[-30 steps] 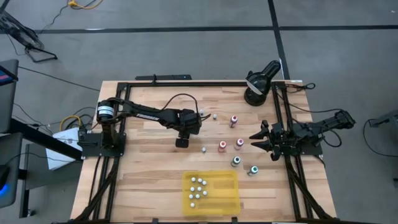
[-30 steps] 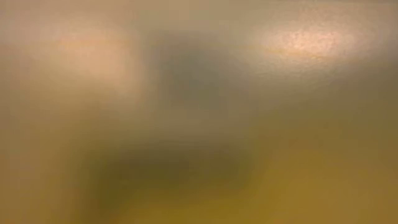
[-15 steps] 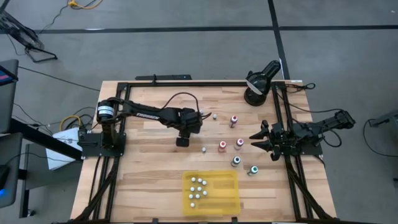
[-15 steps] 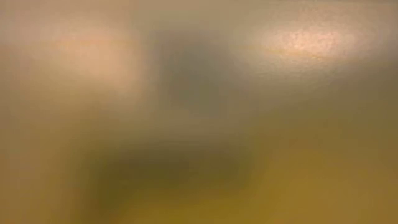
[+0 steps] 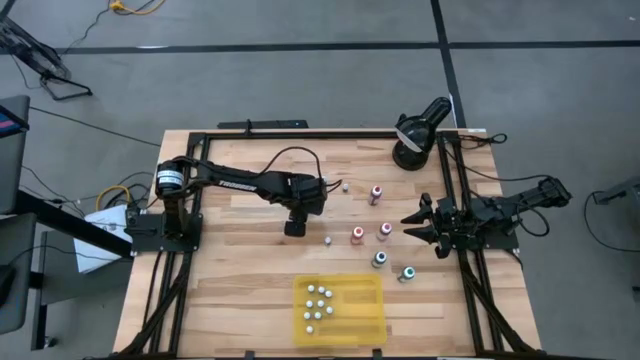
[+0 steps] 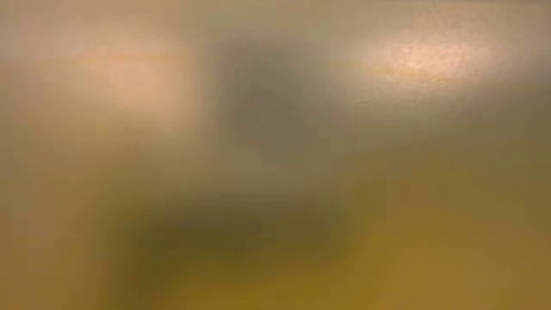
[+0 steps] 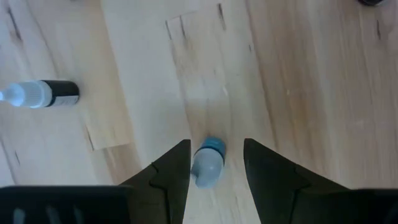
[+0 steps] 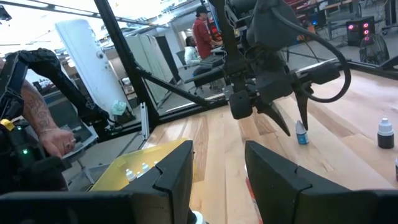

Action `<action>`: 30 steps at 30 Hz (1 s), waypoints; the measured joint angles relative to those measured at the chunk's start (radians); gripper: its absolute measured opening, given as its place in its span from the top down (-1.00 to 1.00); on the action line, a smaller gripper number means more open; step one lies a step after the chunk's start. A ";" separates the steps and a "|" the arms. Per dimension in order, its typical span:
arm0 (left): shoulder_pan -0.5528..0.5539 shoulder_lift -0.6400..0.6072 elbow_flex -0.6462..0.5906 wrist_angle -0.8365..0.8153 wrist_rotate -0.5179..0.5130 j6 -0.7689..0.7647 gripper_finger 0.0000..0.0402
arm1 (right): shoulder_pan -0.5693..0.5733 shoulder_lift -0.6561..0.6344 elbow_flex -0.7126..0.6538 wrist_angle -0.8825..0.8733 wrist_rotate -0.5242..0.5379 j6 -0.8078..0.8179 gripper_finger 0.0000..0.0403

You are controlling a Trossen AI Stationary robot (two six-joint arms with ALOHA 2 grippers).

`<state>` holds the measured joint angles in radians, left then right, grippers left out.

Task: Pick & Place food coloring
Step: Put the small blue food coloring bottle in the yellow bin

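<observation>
My left claw (image 7: pixel 216 163) is hanging over the middle of the wooden counter (image 5: pixel 240 260), pointing straight down. Its 2 fingers (image 7: pixel 166 171) are standing spread, one on each side of a small blue bottle with a pale cap (image 7: pixel 207 164). The bottle is standing upright between them, and I cannot tell whether either finger is touching it. From above, the claw's own bulk is hiding that bottle. Another bottle, dark with a white cap (image 7: pixel 38 94), is standing upright on the boards near the claw.

My right claw (image 5: pixel 409 224) is resting at the right edge of the counter, aimed toward the middle. Its fingers (image 8: pixel 171 169) are standing a little apart with nothing between them.

Loose food coloring is scattered between the 2 arms: 2 white-capped bottles (image 5: pixel 345 186) (image 5: pixel 327 240), 3 pink or red-capped bottles (image 5: pixel 376 193) (image 5: pixel 357 235) (image 5: pixel 384 231), a green-capped one (image 5: pixel 379 260) and a teal-capped one (image 5: pixel 407 273), the last 2 sitting just in front of my right claw.

A yellow tray (image 5: pixel 360 310) is sitting at the near edge of the counter, with about 9 white-capped bottles (image 5: pixel 317 303) gathered in its left half.

The low view is showing only a blur. A person's forearm and hand (image 8: pixel 52 135) are showing in the room beyond the counter.
</observation>
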<state>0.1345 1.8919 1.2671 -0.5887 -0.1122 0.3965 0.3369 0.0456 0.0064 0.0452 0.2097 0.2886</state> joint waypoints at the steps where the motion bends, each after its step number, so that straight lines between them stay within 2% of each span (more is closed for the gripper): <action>1: 0.000 0.000 0.000 0.000 -0.001 0.000 0.30 | 0.000 0.000 0.000 0.000 0.000 0.000 0.32; 7: 0.001 0.000 0.000 -0.008 -0.006 0.002 0.36 | 0.000 0.000 0.000 0.000 0.000 0.000 0.32; 17: 0.005 -0.001 0.000 -0.004 -0.033 0.017 0.81 | 0.000 0.000 0.000 0.000 0.000 0.000 0.31; 30: -0.007 -0.028 0.011 -0.040 -0.023 0.027 0.80 | 0.000 0.000 0.000 0.000 0.000 0.000 0.32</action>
<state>0.1279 1.8644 1.2783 -0.6288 -0.1347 0.4233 0.3368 0.0458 0.0065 0.0452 0.2099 0.2886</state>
